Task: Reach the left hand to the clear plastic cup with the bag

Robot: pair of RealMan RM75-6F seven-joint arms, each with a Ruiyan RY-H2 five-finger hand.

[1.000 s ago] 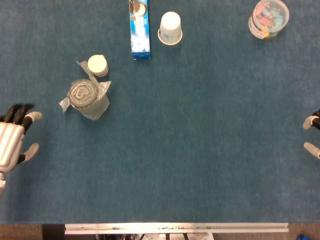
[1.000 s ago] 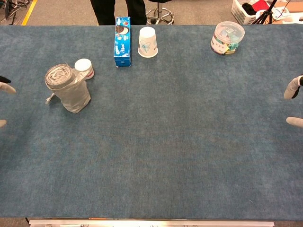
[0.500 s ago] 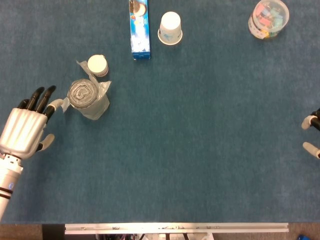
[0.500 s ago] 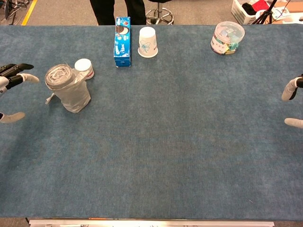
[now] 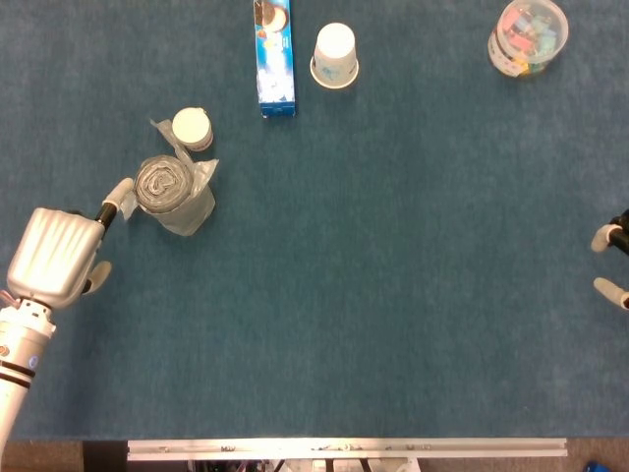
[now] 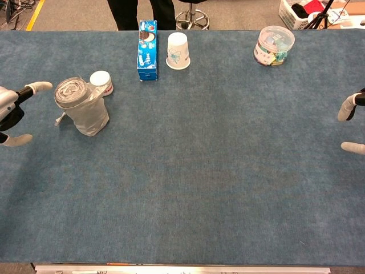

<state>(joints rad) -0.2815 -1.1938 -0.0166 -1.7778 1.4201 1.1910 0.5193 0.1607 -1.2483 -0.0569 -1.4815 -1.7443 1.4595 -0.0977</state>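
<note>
A clear plastic cup stuffed with a rolled grey bag stands on the blue table at about ten o'clock, with a small white-lidded pot just behind it. The left hand sits at the cup's eight o'clock, empty and fingers apart, one fingertip right beside the rim, possibly touching it, so the reach looks nearly done with only closing around the cup left. Only the fingertips of the right hand show at three o'clock, apparently parted and empty.
</note>
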